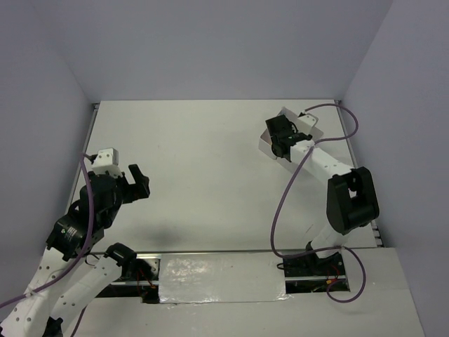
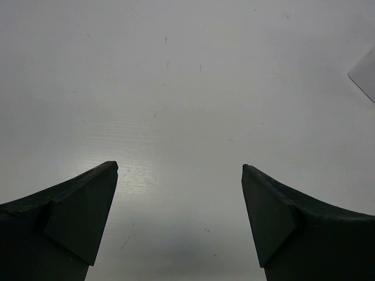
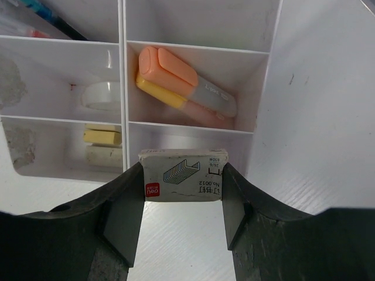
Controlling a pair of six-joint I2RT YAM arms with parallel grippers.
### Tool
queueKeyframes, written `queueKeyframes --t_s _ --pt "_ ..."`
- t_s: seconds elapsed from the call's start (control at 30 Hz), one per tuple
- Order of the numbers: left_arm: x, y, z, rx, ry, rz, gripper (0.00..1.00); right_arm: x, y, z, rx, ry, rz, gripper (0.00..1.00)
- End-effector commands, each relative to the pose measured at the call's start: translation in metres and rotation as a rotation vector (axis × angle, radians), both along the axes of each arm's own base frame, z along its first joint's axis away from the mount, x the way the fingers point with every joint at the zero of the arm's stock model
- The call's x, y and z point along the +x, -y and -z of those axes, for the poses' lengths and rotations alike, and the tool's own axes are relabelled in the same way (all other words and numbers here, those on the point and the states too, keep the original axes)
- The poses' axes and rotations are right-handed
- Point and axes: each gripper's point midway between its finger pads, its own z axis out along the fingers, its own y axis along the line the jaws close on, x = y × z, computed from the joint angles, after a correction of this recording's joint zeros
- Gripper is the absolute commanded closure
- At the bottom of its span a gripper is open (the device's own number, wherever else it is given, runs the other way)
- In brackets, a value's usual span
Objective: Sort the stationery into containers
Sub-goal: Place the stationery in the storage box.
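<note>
White staple box (image 3: pixel 181 175) clamped in right end effector (image 3: pixel 181 170), above the container (image 3: pixel 193 23); left end effector (image 2: pixel 179 165) spread apart.

Pinched level between the fingers of the right gripper (image 3: pixel 181 175), a small white staple box (image 3: pixel 183 184) with a red label hangs at the near wall of the white divided organiser (image 3: pixel 123 88), which sits at the far right of the table (image 1: pixel 210 161). In the compartment just beyond it, an orange and grey marker and a yellow and pink marker (image 3: pixel 205 116) lie heaped at a slant. To their left rests a white tape ring (image 3: pixel 101 96), with two pale erasers (image 3: pixel 102 136) (one yellow, one off-white) in the nearer cell and a blue pen (image 3: pixel 40 8), blurred, in the farthest.
</note>
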Motion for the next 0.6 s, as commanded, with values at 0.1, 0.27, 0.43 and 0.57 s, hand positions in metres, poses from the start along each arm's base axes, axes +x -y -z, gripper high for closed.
queueKeyframes --t_s 0.1,0.27,0.43,0.57 --pt "0.005 0.005 -0.01 -0.003 0.045 0.023 0.01 0.005 0.012 -0.007 -0.026 0.04 0.075 0.73" --pt "0.005 0.004 -0.011 -0.007 0.051 0.021 0.01 0.004 0.021 0.0 -0.043 0.011 0.093 0.66" --pt "0.005 0.005 -0.01 -0.005 0.047 0.022 0.01 0.004 0.024 0.009 -0.06 -0.008 0.104 0.59" --pt "0.003 0.005 -0.012 -0.01 0.057 0.028 0.01 0.007 0.022 0.012 -0.051 -0.017 0.098 0.56"
